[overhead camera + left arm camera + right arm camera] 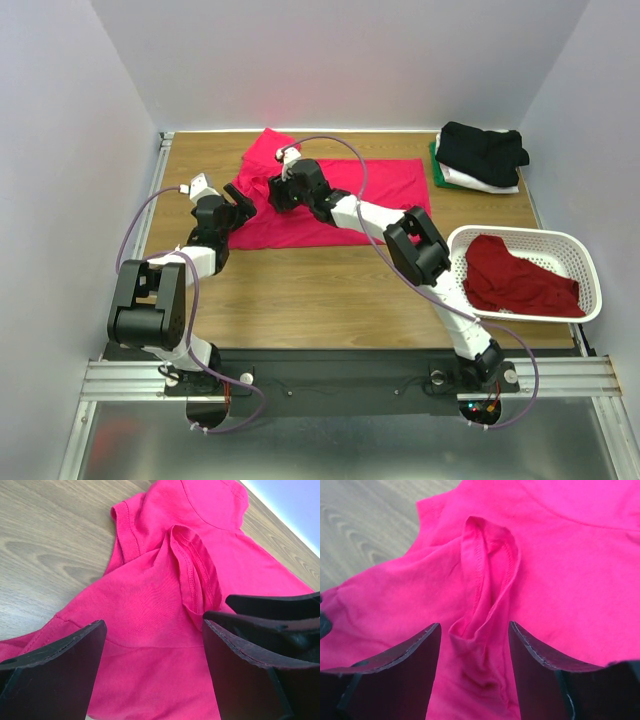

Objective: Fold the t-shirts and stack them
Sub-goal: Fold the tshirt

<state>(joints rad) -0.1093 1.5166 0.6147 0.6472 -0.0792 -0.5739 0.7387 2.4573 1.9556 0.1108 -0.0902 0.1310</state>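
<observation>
Overhead, the pink shirt (340,195) lies spread across the far half of the table (300,290), one sleeve flung toward the back wall. Both arms reach to its left end: the left gripper (238,207) sits at the cloth's edge and the right gripper (283,190) just beside it over the neck. I judge they are placed to lift that end for a fold. The stack (480,158) of black, white and green shirts sits in the far right corner, well apart. The basket (575,250) at the right holds the red shirt (515,282). Nothing lies between shirt and stack, though the right arm stretches across the cloth.

From the left wrist, the fingers stand wide apart and empty above the pink cloth. The collar (192,565) is rucked up ahead, and the right gripper's fingers crowd in at the right.

From the right wrist, the jaws stand partway apart, straddling the raised collar ridge; cloth sits between them but is not yet pinched. With the grippers this close, a bump looks possible.
</observation>
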